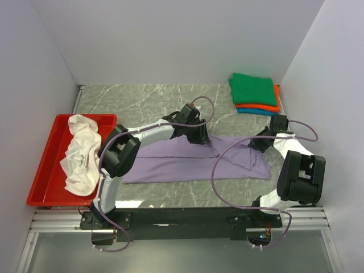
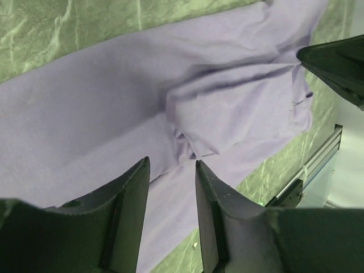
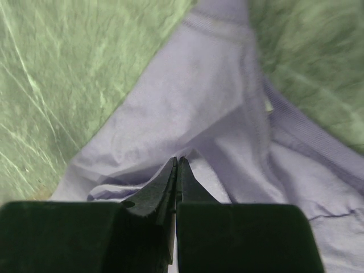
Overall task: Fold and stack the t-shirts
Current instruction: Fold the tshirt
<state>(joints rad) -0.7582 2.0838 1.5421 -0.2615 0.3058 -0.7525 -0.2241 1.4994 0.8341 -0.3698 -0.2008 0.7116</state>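
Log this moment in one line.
left gripper: open over lavender t-shirt | right gripper: shut at its fold | folded stack: far right | white t-shirt: crumpled in red tray

**Three cameras, one shirt**

Top camera: high behind the arms, looking down over the whole desk (image 1: pixel 142 99). Wrist cameras: close behind the left gripper (image 2: pixel 172 165) and right gripper (image 3: pixel 177 161), facing down. All share the shirt (image 1: pixel 170 165) ahead of each gripper.

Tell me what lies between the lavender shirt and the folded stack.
Mostly bare marble table separates the lavender shirt from the folded stack, as the top view shows.
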